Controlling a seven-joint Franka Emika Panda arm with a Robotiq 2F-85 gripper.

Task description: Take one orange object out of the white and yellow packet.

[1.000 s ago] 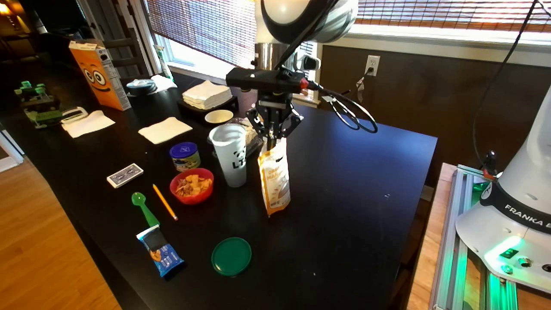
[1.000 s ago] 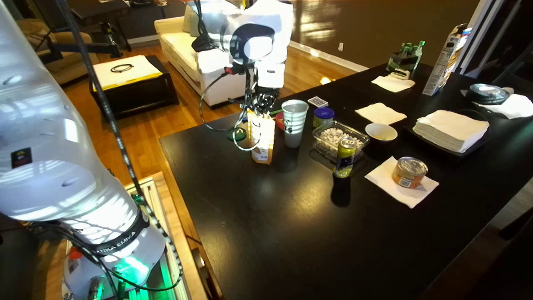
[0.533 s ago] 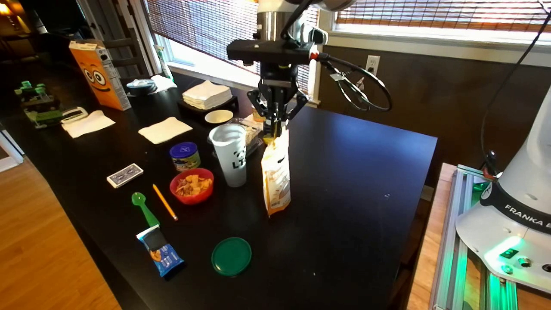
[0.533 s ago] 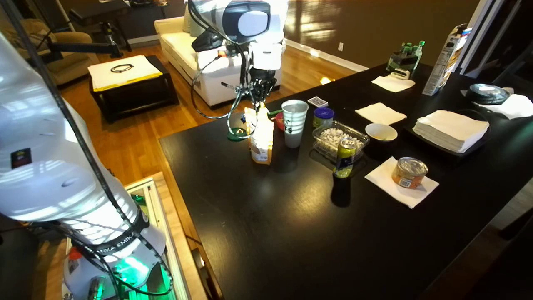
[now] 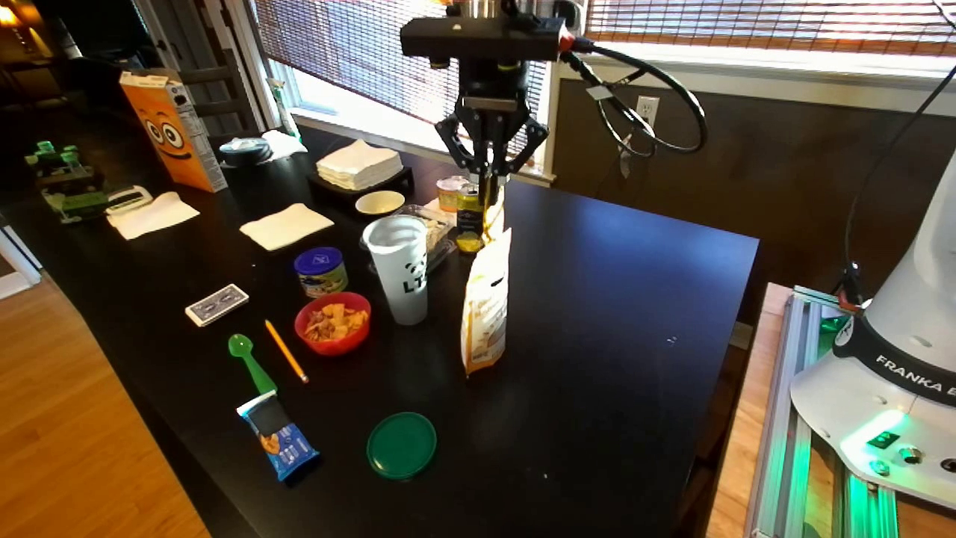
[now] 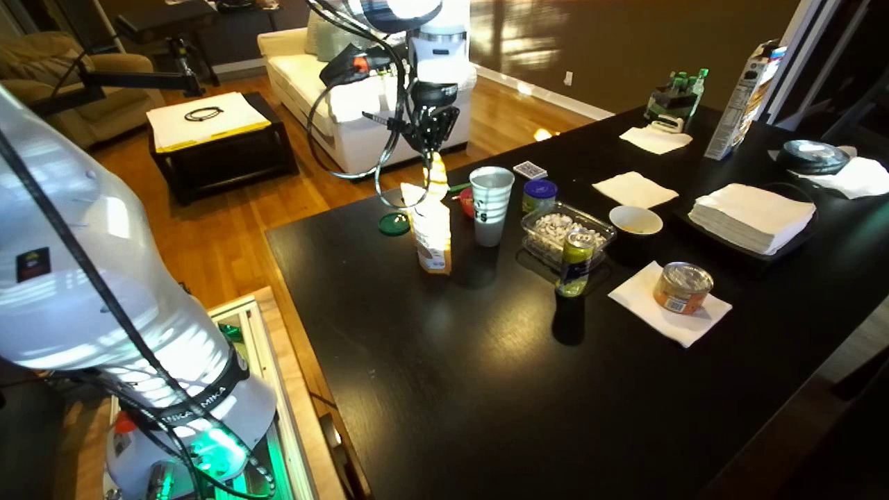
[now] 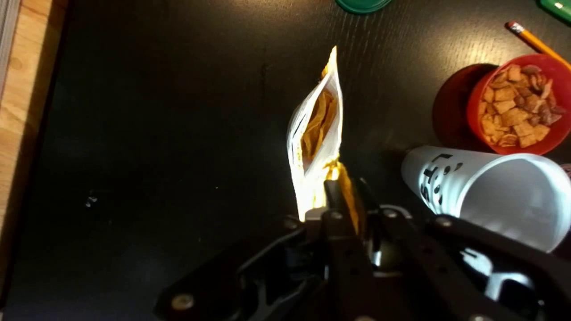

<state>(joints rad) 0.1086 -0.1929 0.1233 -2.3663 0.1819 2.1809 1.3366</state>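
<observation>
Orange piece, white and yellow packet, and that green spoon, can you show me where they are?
Orange piece (image 6: 437,178), in an exterior view: its bright middle.
White and yellow packet (image 5: 487,312), in an exterior view: its printed face.
Green spoon (image 5: 255,368), in an exterior view: its handle.

Both exterior views overlook the table (image 5: 612,418) aslant; the wrist view looks down, closer.

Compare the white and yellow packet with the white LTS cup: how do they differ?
The packet is a slim pouch with a yellow-tan printed face; the cup is round, white and black-lettered.
The packet's mouth is narrow with pointed ends; the cup's is wide and round.
Orange pieces show inside the packet, but only pale inner wall inside the cup.
Both stand open-topped on the dark table.
</observation>
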